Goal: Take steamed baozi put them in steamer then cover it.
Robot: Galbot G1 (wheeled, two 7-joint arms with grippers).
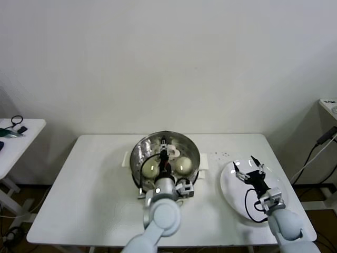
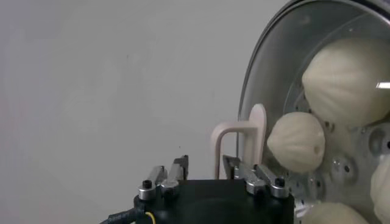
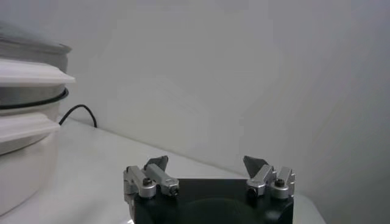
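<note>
Inspection finds the steamer [image 1: 138, 153] near the middle of the white desk [image 1: 79, 195], with the steamed baozi [image 2: 297, 143] already lying on its perforated tray; the left wrist view shows them through the clear glass lid [image 2: 268, 55], which sits over the pot. The left end effector [image 1: 165, 156] hovers above the lid, its fingers spread to either side of the cream lid handle [image 2: 239, 139] and apparently clear of it. The right end effector [image 1: 249, 169] is idle over the white plate [image 1: 231, 195], fingers spread and holding nothing. Principal hazard: on withdrawal a finger could catch the handle and drag the lid off its seat (contact cannot be ruled out from these views). Secondary hazard: if the lid rests unevenly on the rim, a knock could slide it sideways, leaving the pot part uncovered.
</note>
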